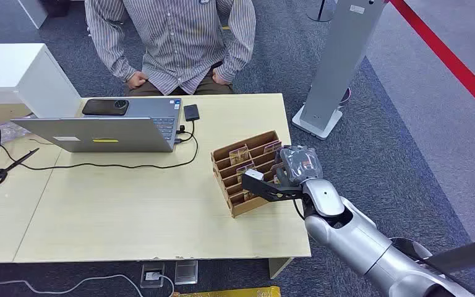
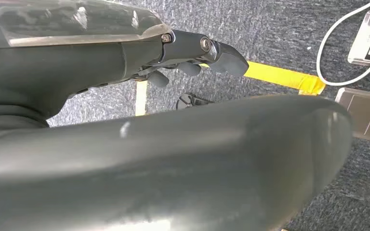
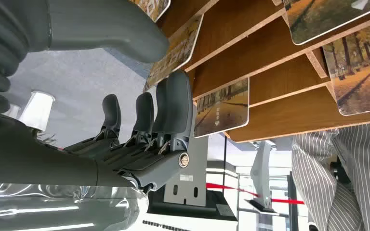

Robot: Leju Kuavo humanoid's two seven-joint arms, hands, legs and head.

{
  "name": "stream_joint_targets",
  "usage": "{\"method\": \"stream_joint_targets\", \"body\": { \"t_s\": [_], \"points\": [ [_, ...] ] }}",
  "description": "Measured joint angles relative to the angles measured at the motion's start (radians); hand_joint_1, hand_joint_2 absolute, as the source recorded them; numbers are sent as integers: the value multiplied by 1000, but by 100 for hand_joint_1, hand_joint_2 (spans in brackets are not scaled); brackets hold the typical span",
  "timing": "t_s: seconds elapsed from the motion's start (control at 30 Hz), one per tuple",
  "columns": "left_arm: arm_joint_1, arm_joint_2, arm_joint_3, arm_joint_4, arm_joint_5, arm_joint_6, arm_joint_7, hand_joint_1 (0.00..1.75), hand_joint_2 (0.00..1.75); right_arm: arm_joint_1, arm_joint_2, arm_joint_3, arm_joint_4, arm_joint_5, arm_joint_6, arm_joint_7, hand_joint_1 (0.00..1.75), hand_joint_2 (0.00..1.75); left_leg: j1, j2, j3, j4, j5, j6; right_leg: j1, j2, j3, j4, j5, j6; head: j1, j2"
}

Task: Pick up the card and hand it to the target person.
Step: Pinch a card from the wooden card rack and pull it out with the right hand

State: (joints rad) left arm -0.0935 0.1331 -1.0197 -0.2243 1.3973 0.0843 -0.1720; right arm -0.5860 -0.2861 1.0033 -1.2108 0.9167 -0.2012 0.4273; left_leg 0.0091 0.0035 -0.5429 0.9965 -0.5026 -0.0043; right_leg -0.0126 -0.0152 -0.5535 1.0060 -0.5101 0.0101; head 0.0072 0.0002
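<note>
We judge step: grasping card [image 3: 173, 50] in wooden rack [image 1: 247, 170], 3 o'clock on table [image 1: 130, 216]. Right hand [image 1: 284, 173] closing thumb and fingers [image 3: 173, 103] around card; firm hold we cannot tell. Next: pinch, lift clear, extend toward person [image 1: 173, 37] at 12 o'clock.

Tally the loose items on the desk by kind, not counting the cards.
Laptop: 1
Phone: 1
Scissors: 1
Wooden card rack: 1
Small black device on a cable: 1
Plastic bottle: 1
Total: 6
</note>
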Motion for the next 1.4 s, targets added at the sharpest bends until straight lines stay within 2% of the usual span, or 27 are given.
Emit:
{"method": "stream_joint_targets", "body": {
  "t_s": [0.07,0.2,0.27,0.4,0.6,0.73,0.8,1.0,1.4],
  "points": [
    [0,0,0,0,0,0,-1,0,0,1,0,0,1,-1,0,0,104,175,0,0,0,0,0,0,0,0,0,0,0,0,0,0],
    [0,0,0,0,0,-1,-3,0,0,5,-1,0,3,-2,0,0,91,175,0,0,0,0,0,0,0,0,0,0,0,0,0,0],
    [0,0,0,0,0,-1,-3,0,0,6,-1,0,3,-3,0,0,96,175,0,0,0,0,0,0,0,0,0,0,0,0,0,0],
    [0,0,0,0,0,-2,-5,0,0,9,-1,0,3,-4,0,0,95,175,0,0,0,0,0,0,0,0,0,0,0,0,0,0],
    [0,0,0,0,0,-4,-5,0,0,12,-1,0,4,-5,1,0,119,175,0,0,0,0,0,0,0,0,0,0,0,0,0,0],
    [0,0,0,0,1,-4,-6,0,0,12,-1,0,4,-5,2,1,159,175,0,0,0,0,0,0,0,0,0,0,0,0,0,0],
    [0,0,0,0,1,-4,-6,0,0,11,-1,0,5,-4,2,1,171,175,0,0,0,0,0,0,0,0,0,0,0,0,0,0],
    [0,0,0,0,2,-8,-10,0,0,9,-1,-1,5,-4,2,3,175,175,0,0,0,0,0,0,0,0,0,0,0,0,0,0],
    [0,0,0,0,-2,12,-75,0,0,14,-2,-8,2,-1,-1,0,175,175,0,0,1,0,0,0,0,0,1,0,0,0,0,0]
  ]
}}
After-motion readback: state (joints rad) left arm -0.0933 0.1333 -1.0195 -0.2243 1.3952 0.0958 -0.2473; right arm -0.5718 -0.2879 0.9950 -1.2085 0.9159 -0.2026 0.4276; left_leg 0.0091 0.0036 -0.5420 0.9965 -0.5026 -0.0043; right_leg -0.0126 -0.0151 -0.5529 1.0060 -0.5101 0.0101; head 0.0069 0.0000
